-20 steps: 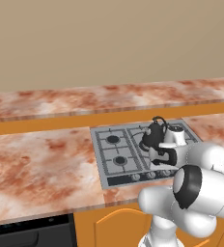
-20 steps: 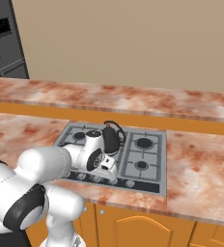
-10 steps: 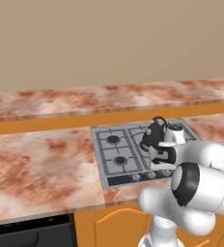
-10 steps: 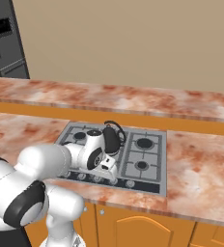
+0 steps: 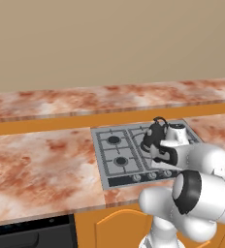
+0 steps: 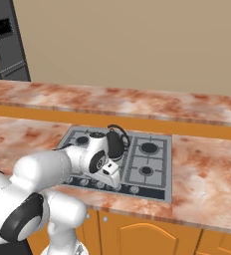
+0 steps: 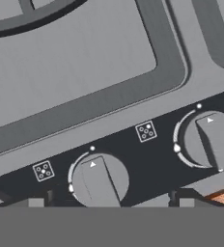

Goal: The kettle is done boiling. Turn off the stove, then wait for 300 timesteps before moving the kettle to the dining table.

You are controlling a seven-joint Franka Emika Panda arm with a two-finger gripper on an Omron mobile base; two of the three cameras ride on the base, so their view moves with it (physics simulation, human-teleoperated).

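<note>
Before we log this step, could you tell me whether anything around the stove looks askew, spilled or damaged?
Nothing stands out. The kettle sits upright on the stove, the knobs look intact, and the worktop shows no spills.

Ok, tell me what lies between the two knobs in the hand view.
In the hand view, between the left knob and the right knob, the dark knob strip carries a small white burner-dot marking; otherwise bare.

The arm covers only a small part of the kettle [image 5: 155,134] from the left side; its handle and upper body are in view. The stove [image 6: 152,164] has its near-left burners and several knobs behind the wrist. Close up, a knob [image 7: 99,181] is cut off at the bottom; its marking is a white triangle.
</note>
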